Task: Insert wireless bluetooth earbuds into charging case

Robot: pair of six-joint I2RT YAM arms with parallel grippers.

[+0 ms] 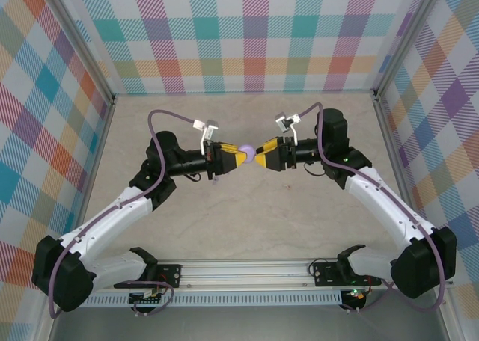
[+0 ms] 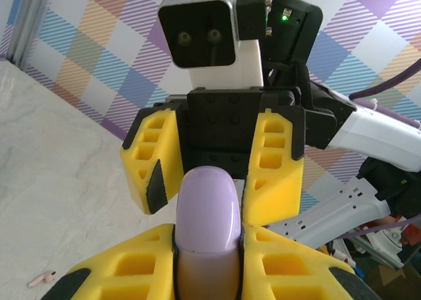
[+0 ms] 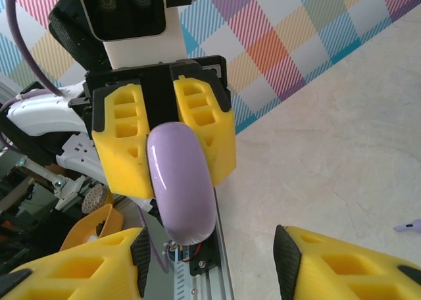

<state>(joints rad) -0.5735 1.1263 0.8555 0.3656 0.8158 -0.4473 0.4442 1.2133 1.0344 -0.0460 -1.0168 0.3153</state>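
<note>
From above, the two arms meet over the middle of the tabletop. The lilac case is held in the air between the left tool and the right tool.

In the left wrist view, the left tool's yellow fingers are pressed onto the case's lower half, pinching it firmly. The right tool faces it with a finger on each side of the upper half. A pink bud lies on the tabletop far below.

In the right wrist view, the right tool is spread, with a clear gap on both sides and nothing in its grip. A purple bud lies at the frame's right edge.

My reading is that this step is getting the case open (its lid looks shut, and no bud is in it). Next, the right tool must close squarely on the free half without twisting the case out of the left grip.

The surface is pale and marble-like, and the walls are pastel plaid.
</note>
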